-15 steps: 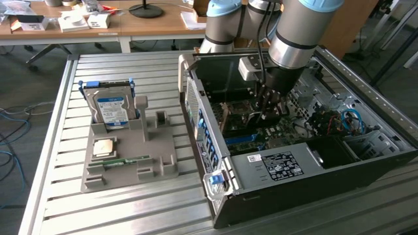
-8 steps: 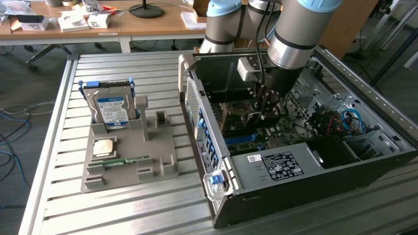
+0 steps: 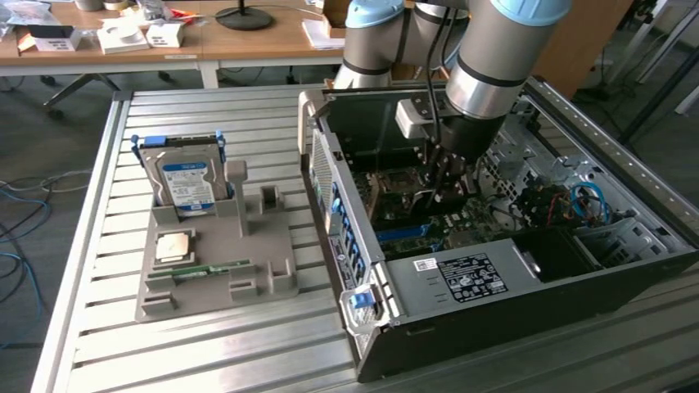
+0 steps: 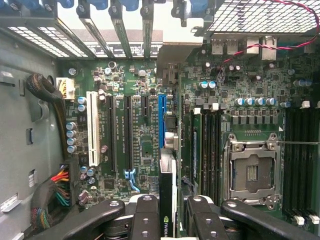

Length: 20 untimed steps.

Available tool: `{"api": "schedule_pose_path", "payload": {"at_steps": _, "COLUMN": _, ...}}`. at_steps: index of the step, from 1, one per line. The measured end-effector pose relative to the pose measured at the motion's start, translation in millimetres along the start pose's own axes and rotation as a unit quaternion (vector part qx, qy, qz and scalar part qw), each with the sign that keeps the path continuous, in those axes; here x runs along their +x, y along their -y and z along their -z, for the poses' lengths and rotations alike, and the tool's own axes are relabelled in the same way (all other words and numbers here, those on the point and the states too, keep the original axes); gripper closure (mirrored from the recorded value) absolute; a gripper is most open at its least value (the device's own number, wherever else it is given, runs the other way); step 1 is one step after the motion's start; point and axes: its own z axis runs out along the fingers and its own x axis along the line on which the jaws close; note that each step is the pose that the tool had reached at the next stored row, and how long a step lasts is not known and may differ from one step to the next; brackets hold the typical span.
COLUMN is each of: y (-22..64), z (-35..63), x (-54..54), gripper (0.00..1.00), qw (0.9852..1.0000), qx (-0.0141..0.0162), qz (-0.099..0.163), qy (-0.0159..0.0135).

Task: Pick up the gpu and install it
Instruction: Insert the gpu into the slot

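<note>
The gpu [image 4: 167, 175] is seen edge-on in the wrist view, a thin dark card with a green logo on its near end. It is clamped between the two black fingers [image 4: 147, 215] of my gripper [image 4: 171, 202], which is shut on it. The card hangs just over the blue expansion slot [image 4: 161, 117] of the green motherboard [image 4: 145, 150] and lines up with it. In the exterior view my gripper [image 3: 446, 182] reaches down into the open computer case [image 3: 470, 278], close above the board.
A grey holder tray [image 3: 218, 262] at the exterior view's left carries a hard drive [image 3: 186, 184], a processor chip [image 3: 175, 247] and a green memory stick [image 3: 208, 270]. Inside the case are a white slot [image 4: 92, 127], a processor socket [image 4: 251, 172], cable bundles [image 4: 60, 182] and the rear bracket rails [image 4: 120, 30].
</note>
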Motion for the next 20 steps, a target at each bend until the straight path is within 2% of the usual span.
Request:
{"api": "schedule_pose_path", "payload": {"at_steps": 11, "y": -0.4, "z": 0.0, "x": 0.0, "gripper": 0.74, "qw": 1.0000, "qx": 0.0000, "qz": 0.000, "qy": 0.0000}}
{"api": "schedule_pose_path", "payload": {"at_steps": 16, "y": -11.1, "z": -0.1, "x": 0.4, "gripper": 0.74, "qw": 1.0000, "qx": 0.0009, "qz": 0.000, "qy": 0.0001}}
{"api": "schedule_pose_path", "payload": {"at_steps": 20, "y": -11.3, "z": -2.2, "x": 0.6, "gripper": 0.74, "qw": 1.0000, "qx": 0.0010, "qz": 0.000, "qy": 0.0001}}
